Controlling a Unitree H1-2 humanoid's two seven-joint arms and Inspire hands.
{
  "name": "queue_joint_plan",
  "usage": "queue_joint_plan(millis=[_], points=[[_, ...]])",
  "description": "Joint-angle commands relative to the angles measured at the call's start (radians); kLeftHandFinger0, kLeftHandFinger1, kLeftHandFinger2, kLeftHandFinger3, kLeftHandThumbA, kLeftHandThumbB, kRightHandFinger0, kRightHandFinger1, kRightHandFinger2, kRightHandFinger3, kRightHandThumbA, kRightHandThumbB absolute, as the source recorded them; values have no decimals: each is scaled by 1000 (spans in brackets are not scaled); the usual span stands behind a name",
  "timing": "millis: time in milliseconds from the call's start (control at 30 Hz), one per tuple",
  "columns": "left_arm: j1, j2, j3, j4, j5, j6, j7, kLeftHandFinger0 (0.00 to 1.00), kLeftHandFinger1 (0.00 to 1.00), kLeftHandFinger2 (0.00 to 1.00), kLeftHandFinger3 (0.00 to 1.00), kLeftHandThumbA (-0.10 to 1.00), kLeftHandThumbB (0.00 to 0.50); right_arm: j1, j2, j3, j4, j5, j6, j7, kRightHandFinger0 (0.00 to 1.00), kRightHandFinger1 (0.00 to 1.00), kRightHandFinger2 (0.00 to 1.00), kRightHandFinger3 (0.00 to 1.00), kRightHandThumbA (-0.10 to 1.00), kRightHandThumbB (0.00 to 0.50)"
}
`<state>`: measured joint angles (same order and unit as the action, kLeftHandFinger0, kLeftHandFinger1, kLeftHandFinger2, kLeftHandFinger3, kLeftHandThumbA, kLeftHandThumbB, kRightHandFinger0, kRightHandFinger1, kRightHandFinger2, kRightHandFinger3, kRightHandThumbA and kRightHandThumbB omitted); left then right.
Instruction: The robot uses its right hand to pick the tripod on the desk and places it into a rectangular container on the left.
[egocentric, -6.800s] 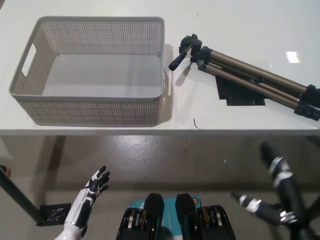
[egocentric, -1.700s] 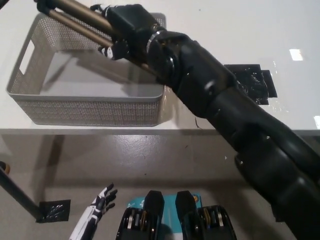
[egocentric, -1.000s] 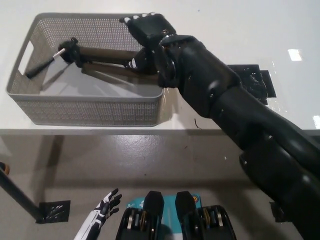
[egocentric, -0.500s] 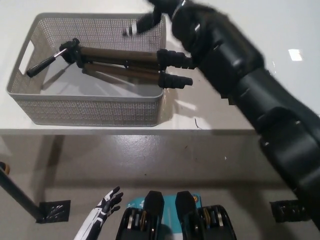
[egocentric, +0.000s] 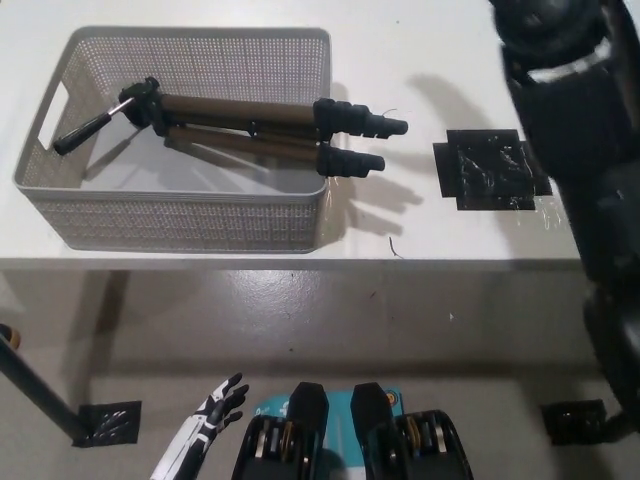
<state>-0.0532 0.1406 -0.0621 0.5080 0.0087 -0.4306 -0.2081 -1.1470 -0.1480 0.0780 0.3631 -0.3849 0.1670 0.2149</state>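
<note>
Head view: we judge placing done. tripod (egocentric: 245, 125) lies in container (egocentric: 180, 215), head inside, feet poking over right rim, far to left of our right hand (egocentric: 550, 40). Hand at top right edge, mostly cropped (fingers cannot tell). Next: clear arm away. Black tape patch (egocentric: 490, 175) just below hand. Left hand (egocentric: 215, 410) rests low, fingers spread, empty.
</note>
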Motion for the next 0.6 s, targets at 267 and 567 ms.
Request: queue_joint_plan(millis=[267,567], points=[[-41,2,13,-18,-18,-38,8,1000,1000,1000,1000,1000,500,1194,43,-211,-990,467,-384,-108,1000,1000,1000,1000,1000,359],[-117,-2,22,-2,-11,-39,21,1000,1000,1000,1000,1000,500,1271,151,-169,-628,457,-441,-79,1000,1000,1000,1000,1000,313]])
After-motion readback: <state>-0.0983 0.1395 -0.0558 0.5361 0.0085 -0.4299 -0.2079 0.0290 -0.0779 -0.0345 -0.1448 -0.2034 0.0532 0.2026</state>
